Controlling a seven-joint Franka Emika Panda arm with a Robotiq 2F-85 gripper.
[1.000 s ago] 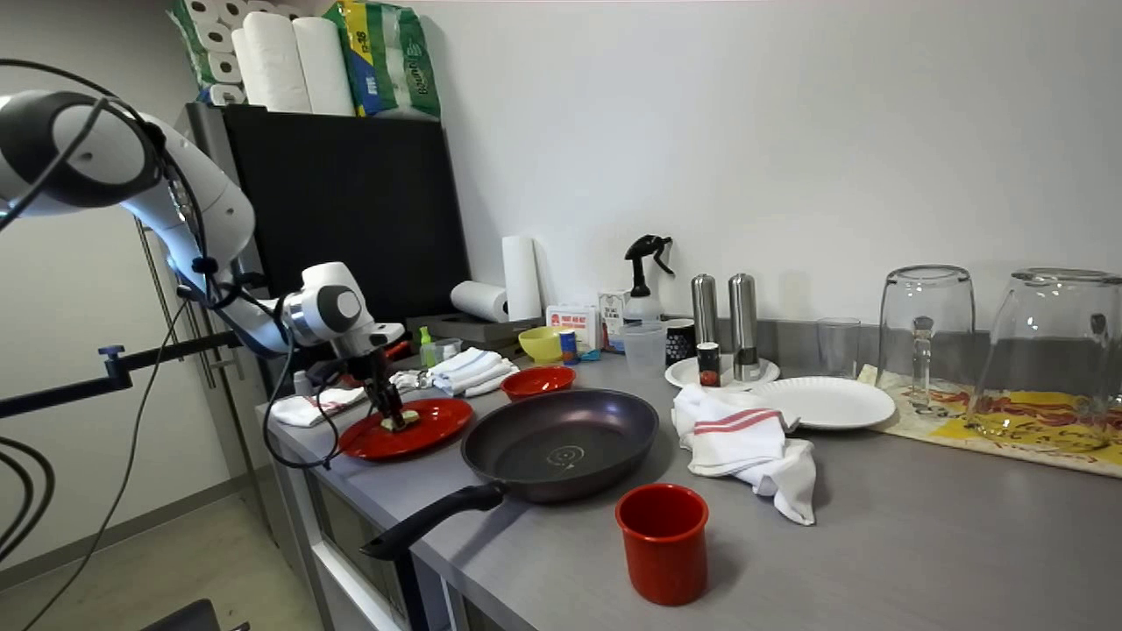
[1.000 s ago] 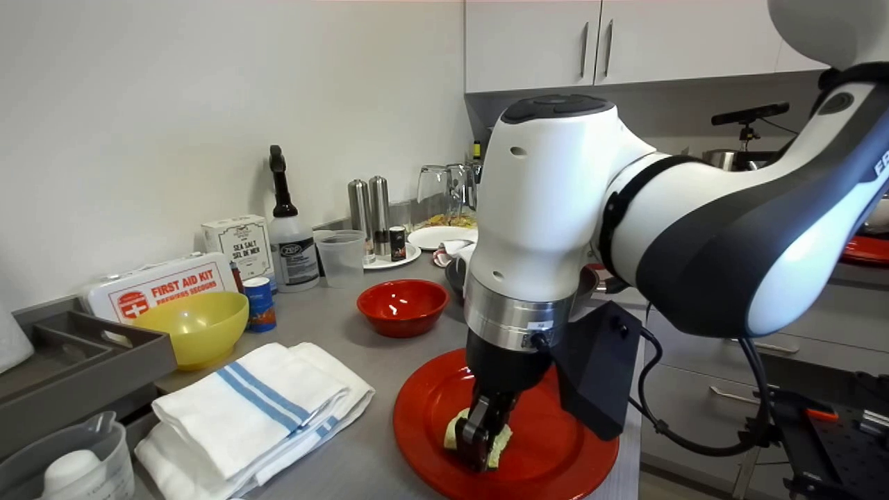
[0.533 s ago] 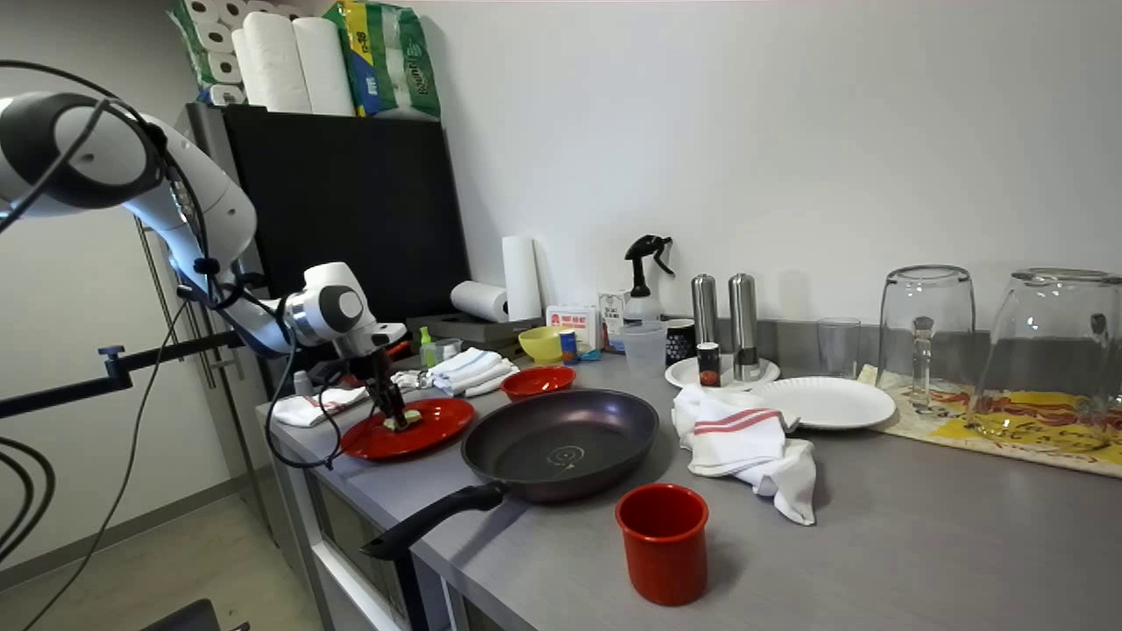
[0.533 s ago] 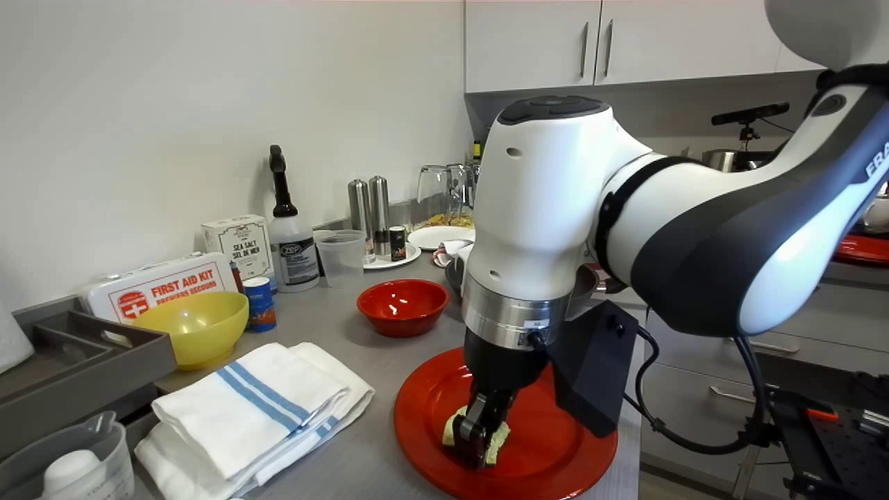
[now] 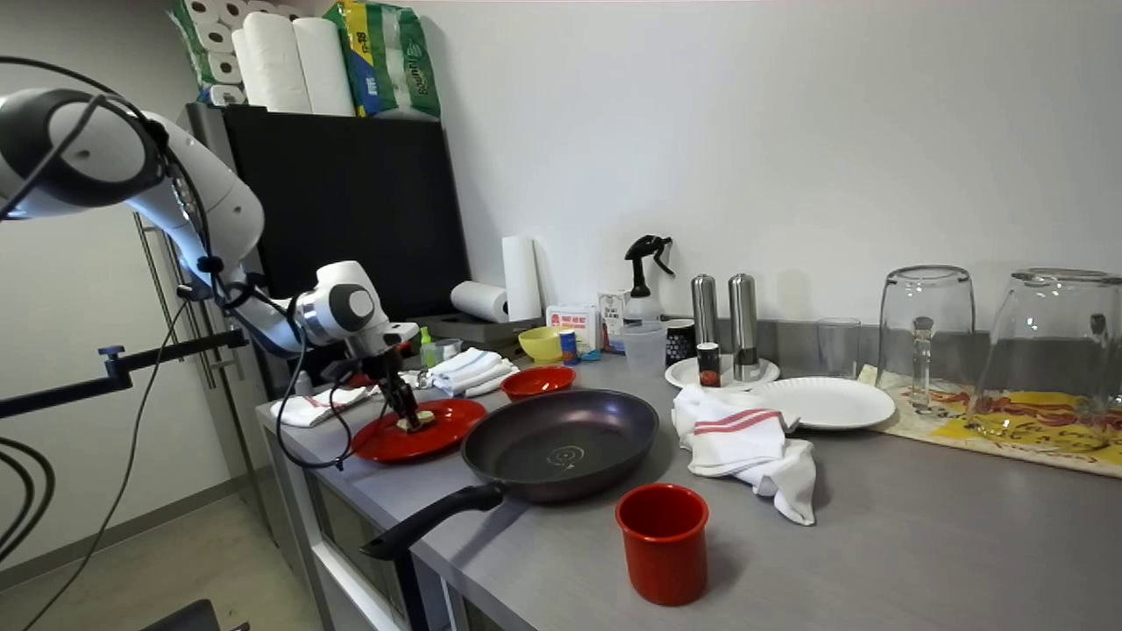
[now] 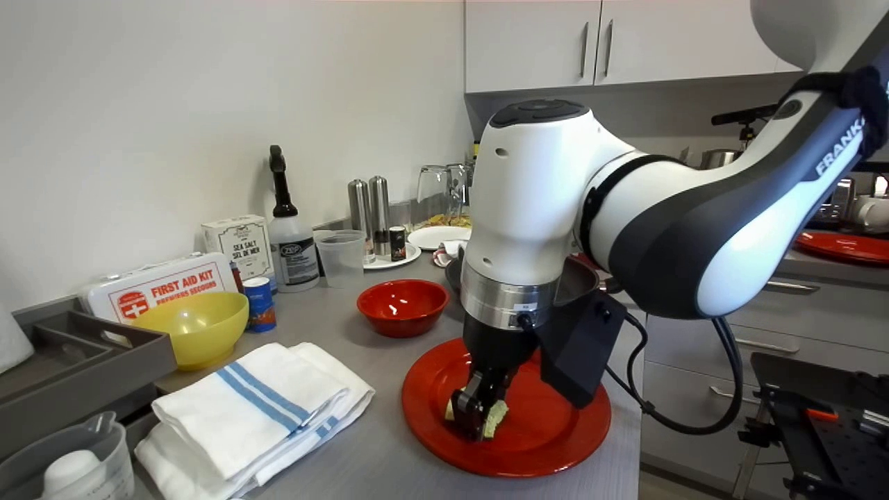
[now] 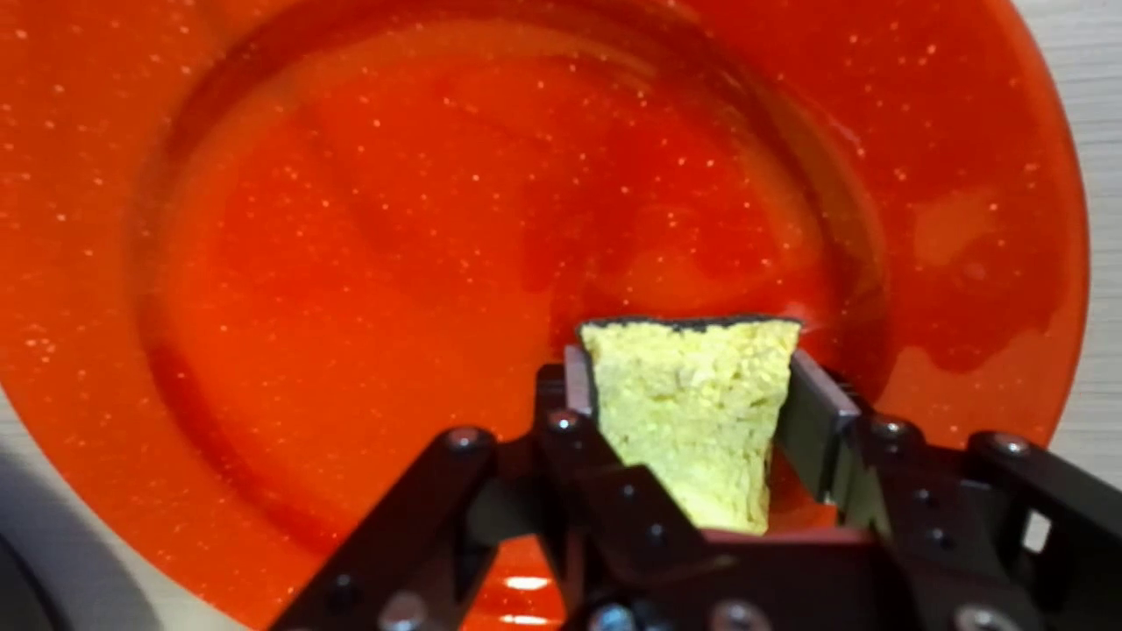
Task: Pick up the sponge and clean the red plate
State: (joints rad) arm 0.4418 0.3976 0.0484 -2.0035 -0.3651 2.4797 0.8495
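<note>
In an exterior view, the robot arm (image 5: 206, 188) enters at the left edge and extends down to the counter (image 5: 877, 543). A white towel with red lines (image 5: 307, 408) lies at the counter's left end. To its right, the red plate (image 5: 460, 421) lies face up, beneath the arm's wrist. The fingers (image 7: 811, 429) are clamped on the sponge (image 7: 692, 412) from both sides. The sponge is pale yellow with a dark layer at one edge. In both exterior views it is located within the rim of the red plate, down at the surface; its underside is hidden. In the wrist view it is positioned right of the middle of the plate's inner well.

Next in sequence: a folded, blue-striped towel (image 5: 473, 372); a red bowl (image 5: 537, 383), upright; a yellow bowl (image 5: 542, 349), behind the red bowl. The frying pan (image 5: 561, 443) is just beside the red plate, handle (image 5: 438, 523) directed to the lower left. A first aid kit (image 5: 578, 320) and a spray bottle (image 5: 642, 308) stand near the wall (image 5: 789, 149). The red cup (image 5: 663, 552) stands upright at the front. Two steel mills (image 5: 743, 315) are upright on a white plate (image 5: 764, 372), with a small black shaker (image 5: 708, 366) just in front. A crumpled towel with red stripes (image 5: 745, 438) adjoins a larger white plate (image 5: 833, 403). At the right end, large glass mugs (image 5: 929, 324) stand on a yellow-patterned cloth (image 5: 947, 438).
</note>
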